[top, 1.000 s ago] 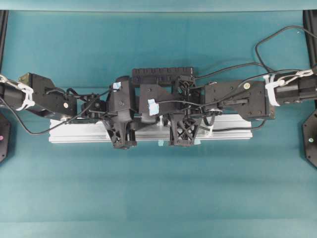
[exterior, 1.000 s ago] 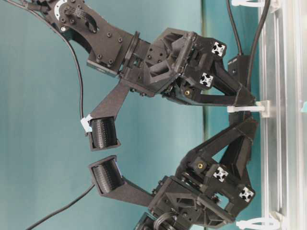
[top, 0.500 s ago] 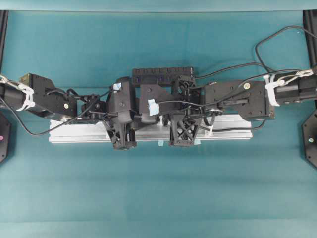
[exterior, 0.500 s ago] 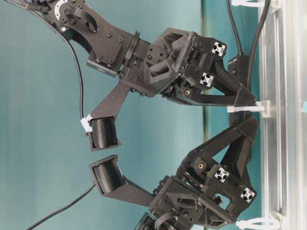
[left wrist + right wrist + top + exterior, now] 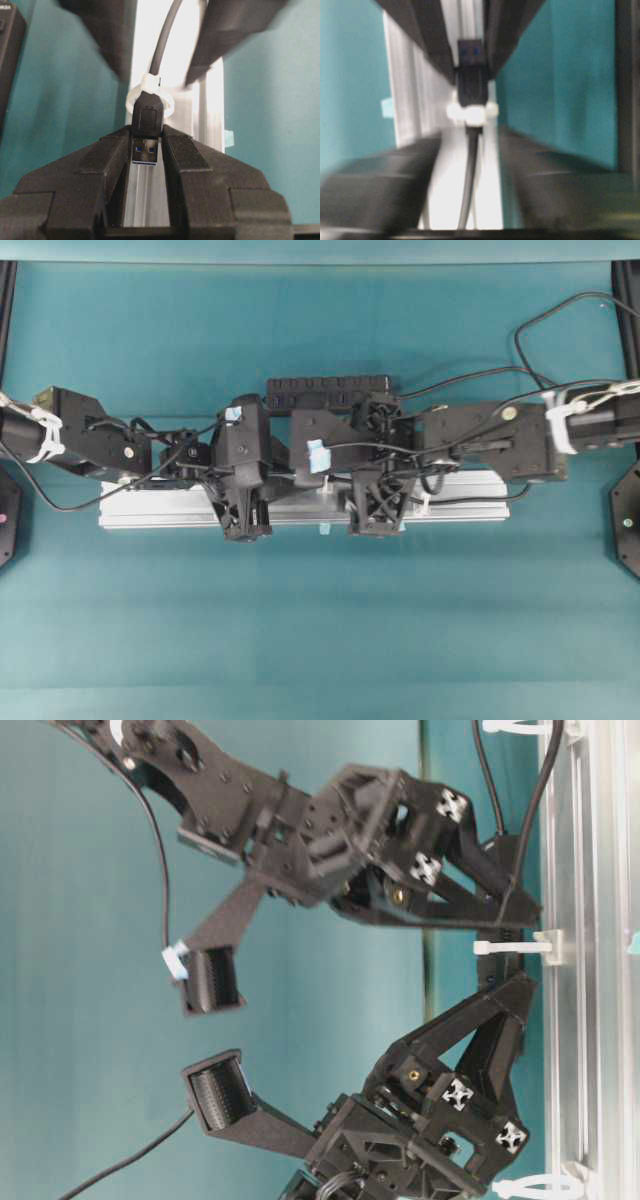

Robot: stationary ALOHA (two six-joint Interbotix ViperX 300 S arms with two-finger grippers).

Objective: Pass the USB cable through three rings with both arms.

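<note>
Left wrist view: my left gripper [image 5: 146, 150] pinches the USB cable [image 5: 147, 120] by its plug, poking through the middle ring [image 5: 131, 98]. My right gripper [image 5: 470, 150] is spread, blurred, astride the cable.

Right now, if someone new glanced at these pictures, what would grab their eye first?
Probably the small black rectangular USB plug poking through a translucent white plastic ring, pinched between the left gripper jaws over the long silver aluminium rail. Next, the two black lattice-framed arms meeting nose to nose at mid-rail on the teal table, the right gripper sitting just on the ring's other side.
</note>
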